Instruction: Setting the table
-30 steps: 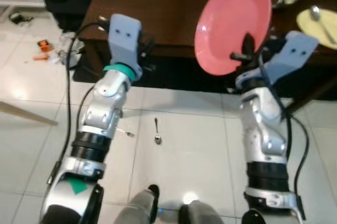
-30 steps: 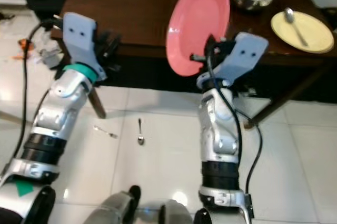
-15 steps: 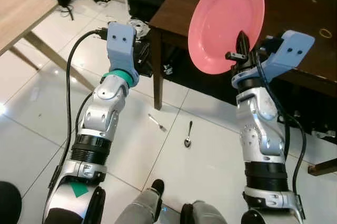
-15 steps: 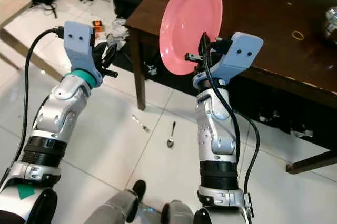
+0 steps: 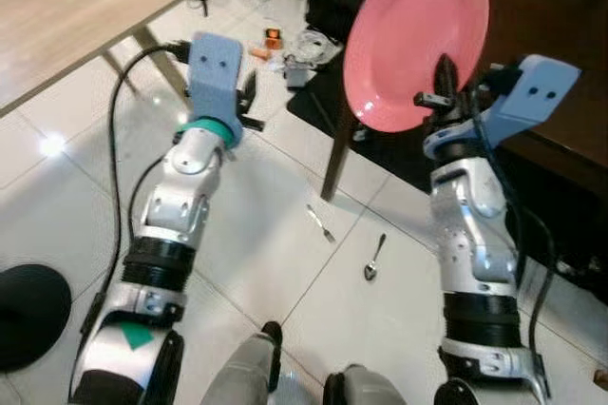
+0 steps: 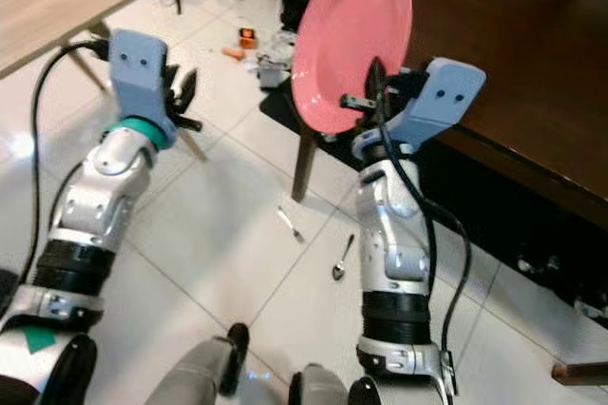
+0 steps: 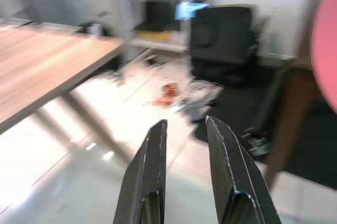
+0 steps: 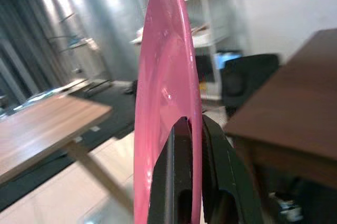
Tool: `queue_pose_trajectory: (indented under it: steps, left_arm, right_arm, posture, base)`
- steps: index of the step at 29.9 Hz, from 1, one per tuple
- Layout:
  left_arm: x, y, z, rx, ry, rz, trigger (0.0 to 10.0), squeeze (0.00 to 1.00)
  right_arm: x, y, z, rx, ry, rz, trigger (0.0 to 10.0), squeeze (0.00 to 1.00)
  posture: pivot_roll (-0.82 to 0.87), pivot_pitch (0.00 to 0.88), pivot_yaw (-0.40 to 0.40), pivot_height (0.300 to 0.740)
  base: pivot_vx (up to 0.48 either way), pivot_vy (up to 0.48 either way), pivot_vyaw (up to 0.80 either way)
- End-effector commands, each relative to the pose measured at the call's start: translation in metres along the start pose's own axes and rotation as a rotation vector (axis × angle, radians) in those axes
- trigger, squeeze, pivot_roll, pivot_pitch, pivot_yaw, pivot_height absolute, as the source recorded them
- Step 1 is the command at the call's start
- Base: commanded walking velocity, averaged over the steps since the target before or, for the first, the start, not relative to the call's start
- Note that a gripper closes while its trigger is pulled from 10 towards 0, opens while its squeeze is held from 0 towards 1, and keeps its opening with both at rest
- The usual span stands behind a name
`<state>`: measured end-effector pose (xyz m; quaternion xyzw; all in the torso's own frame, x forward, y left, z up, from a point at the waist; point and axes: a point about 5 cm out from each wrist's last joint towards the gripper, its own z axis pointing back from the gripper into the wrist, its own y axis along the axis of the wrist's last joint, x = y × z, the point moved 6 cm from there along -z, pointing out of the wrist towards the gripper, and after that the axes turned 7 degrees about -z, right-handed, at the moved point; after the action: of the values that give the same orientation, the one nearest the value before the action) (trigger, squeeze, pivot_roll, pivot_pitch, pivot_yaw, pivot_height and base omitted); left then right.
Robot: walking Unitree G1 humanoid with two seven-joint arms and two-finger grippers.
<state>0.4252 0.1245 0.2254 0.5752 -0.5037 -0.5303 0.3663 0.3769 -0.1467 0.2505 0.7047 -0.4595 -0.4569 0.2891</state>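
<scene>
My right gripper (image 5: 445,80) is shut on the lower rim of a pink plate (image 5: 418,34) and holds it up on edge, tilted, at chest height. In the right wrist view the two black fingers (image 8: 176,171) clamp the plate's rim (image 8: 163,77) from both sides. The left gripper (image 5: 249,106) is raised on the left over the tiled floor; its fingers (image 7: 152,182) stand a little apart with nothing between them. A dark brown table (image 6: 494,63) stands to the right, behind the plate. A light wooden table (image 5: 66,6) is at the upper left.
A spoon (image 5: 372,259) and a fork (image 5: 321,224) lie on the white tiles near the dark table's leg (image 5: 337,153). Small clutter (image 5: 285,44) and a black chair (image 7: 221,40) sit farther back. A round black object (image 5: 28,315) lies at the lower left.
The camera has swung left: the dark table slid to the right of the picture and the light wooden table came in at the upper left. Both arms keep their pose, the plate still held.
</scene>
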Motion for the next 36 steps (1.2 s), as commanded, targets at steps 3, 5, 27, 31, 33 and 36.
queue_pose_trajectory:
  steps: [3,5,27,31,33,36]
  left_arm:
    - [-0.002,-0.009,-0.001,-0.041,0.024,-0.014,10.0,0.0]
    - [-0.003,-0.009,-0.001,-0.04,0.026,-0.016,10.0,0.0]
    - [-0.007,-0.01,-0.004,-0.054,0.062,-0.02,10.0,0.0]
    - [-0.011,-0.011,-0.005,-0.056,0.083,-0.027,10.0,0.0]
    - [-0.013,-0.011,-0.005,-0.052,0.091,-0.033,10.0,0.0]
    - [-0.016,-0.011,-0.006,-0.054,0.104,-0.042,10.0,0.0]
  right_arm:
    - [0.004,0.0,0.002,0.001,-0.01,-0.009,10.0,0.0]
    - [0.004,0.0,0.002,0.0,-0.009,-0.01,10.0,0.0]
    - [0.002,0.0,0.001,-0.005,0.001,-0.016,10.0,0.0]
    - [0.002,-0.001,0.001,-0.007,0.002,-0.016,10.0,0.0]
    - [0.002,-0.001,0.001,-0.007,0.001,-0.015,10.0,0.0]
    - [0.002,-0.001,0.001,-0.006,0.0,-0.012,10.0,0.0]
  posture:
    - [0.13,0.078,0.052,0.74]
    - [0.13,0.078,0.052,0.74]
    - [0.13,0.075,0.05,0.74]
    - [0.13,0.071,0.048,0.74]
    - [0.13,0.071,0.048,0.74]
    - [0.13,0.071,0.048,0.74]
  base:
    - [0.0,0.0,0.8]
    - [0.0,0.0,0.8]
    - [0.0,0.0,0.8]
    - [0.0,0.0,0.8]
    - [0.0,0.0,0.8]
    - [0.308,0.0,0.8]
